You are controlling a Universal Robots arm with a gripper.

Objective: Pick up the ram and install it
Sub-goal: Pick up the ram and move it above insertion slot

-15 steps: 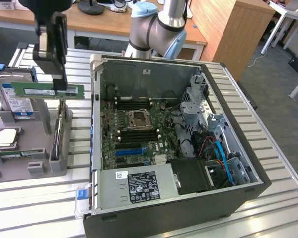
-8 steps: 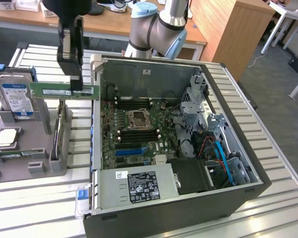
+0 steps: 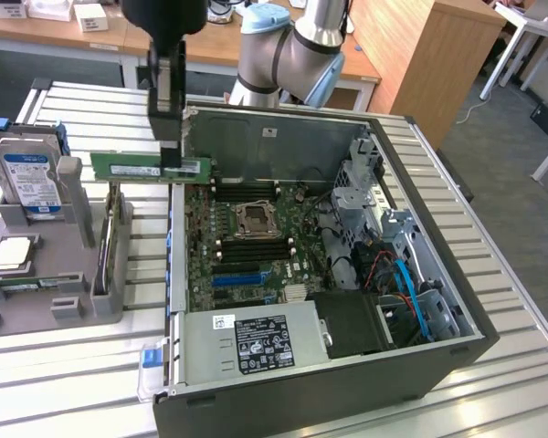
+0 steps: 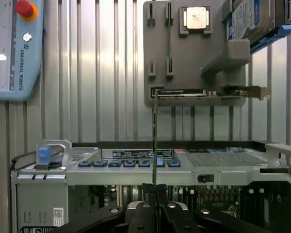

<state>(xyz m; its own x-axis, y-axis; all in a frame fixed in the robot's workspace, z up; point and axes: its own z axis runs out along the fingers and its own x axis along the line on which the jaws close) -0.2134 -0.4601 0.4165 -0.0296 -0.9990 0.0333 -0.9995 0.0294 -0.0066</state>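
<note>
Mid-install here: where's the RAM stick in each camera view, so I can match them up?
Exterior view: the ram, held in the gripper, above the open case's wall on the exterior view's left.
Wrist view: the ram edge-on, a thin line from the gripper toward the grey holder.
Shared landmark: the grey holder with the hard drive.

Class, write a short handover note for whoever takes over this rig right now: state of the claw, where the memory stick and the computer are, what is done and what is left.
Claw: shut on the memory stick, gripping it from above.
Memory stick: in the air, level, across the wall of the open computer case on the exterior view's left, touching nothing else.
Nearby: the grey holder beside the case, carrying the hard drive.
Done: the stick is picked up.
Left: it is not yet seated in the green board inside the case.
</note>
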